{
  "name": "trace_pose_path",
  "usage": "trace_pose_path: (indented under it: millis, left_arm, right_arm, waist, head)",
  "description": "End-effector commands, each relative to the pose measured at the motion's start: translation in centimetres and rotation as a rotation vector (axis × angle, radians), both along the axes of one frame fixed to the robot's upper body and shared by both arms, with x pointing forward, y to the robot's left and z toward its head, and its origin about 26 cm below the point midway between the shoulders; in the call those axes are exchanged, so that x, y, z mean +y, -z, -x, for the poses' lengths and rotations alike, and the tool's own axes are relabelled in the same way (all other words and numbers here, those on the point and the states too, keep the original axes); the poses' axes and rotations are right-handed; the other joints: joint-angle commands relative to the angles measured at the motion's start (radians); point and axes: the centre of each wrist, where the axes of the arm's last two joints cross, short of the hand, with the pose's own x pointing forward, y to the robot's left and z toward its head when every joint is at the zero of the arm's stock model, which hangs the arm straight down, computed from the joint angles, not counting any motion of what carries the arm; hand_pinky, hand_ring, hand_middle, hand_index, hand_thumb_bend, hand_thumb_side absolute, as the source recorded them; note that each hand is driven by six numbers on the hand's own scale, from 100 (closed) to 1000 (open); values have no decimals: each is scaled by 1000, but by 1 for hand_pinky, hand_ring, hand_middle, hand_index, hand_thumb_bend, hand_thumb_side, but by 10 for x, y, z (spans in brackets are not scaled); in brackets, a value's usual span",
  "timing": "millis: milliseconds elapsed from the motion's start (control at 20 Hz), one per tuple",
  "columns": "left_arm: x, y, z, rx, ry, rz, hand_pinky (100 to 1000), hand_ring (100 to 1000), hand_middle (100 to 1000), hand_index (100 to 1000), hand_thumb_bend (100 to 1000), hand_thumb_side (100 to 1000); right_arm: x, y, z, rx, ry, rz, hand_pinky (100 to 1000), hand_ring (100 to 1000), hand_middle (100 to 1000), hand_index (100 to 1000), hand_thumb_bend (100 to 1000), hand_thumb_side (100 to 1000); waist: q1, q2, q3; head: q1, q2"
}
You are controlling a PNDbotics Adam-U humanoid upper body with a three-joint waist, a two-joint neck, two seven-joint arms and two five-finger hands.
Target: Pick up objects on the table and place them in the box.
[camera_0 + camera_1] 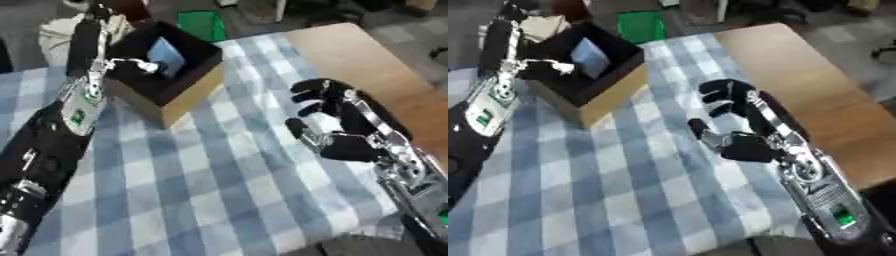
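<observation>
The box (179,97) stands at the upper left of the checked cloth, cardboard outside and black inside. A pale blue object (166,54) leans inside it. My left hand (87,40) is at the box's left rim, fingers straight and pointing away from me, thumb reaching over the opening. The thumb's own shiny metal joint shows near its tip. My right hand (741,117) hovers over the cloth right of centre, palm turned left, fingers relaxed and holding nothing.
A blue and white checked cloth (219,175) covers most of the table. Bare wooden tabletop (367,60) runs along the right side. A green crate (201,24) sits on the floor beyond the box.
</observation>
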Motion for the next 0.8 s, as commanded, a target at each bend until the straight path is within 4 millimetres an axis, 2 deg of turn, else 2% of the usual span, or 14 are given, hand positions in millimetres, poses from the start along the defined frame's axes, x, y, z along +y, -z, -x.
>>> trace_pose_path:
  millis: [50,250,350,550,700,800]
  left_arm:
    - [13,-42,27,-51,161,43,658,737,744,782,1000,135]
    - [27,-54,75,-39,325,89,656,736,743,781,1000,181]
    - [33,-51,97,-27,371,110,652,732,739,768,1000,200]
    - [41,-22,125,45,398,214,636,715,722,751,994,263]
    - [43,5,137,91,391,288,627,704,713,750,968,292]
    - [43,29,142,150,377,339,619,693,701,749,949,316]
  right_arm:
    - [-11,-7,1,-31,37,3,676,786,759,808,347,225]
    - [-18,-8,3,-46,80,-22,675,786,757,810,347,215]
    - [-20,-9,4,-52,91,-37,675,785,757,811,347,213]
    - [-20,-11,7,-60,102,-58,674,785,756,812,347,210]
    - [-23,-10,8,-61,121,-75,673,784,755,812,345,208]
    - [-25,-9,9,-62,136,-87,672,783,752,812,344,207]
  waist:
    - [-8,-24,23]
    - [-12,-26,81]
    - [-16,-25,94]
    - [-28,-21,121]
    - [-33,-19,130]
    - [-34,-17,137]
  head:
    - [-5,9]
    - [-2,11]
    - [3,14]
    - [12,15]
    - [15,24]
    - [24,34]
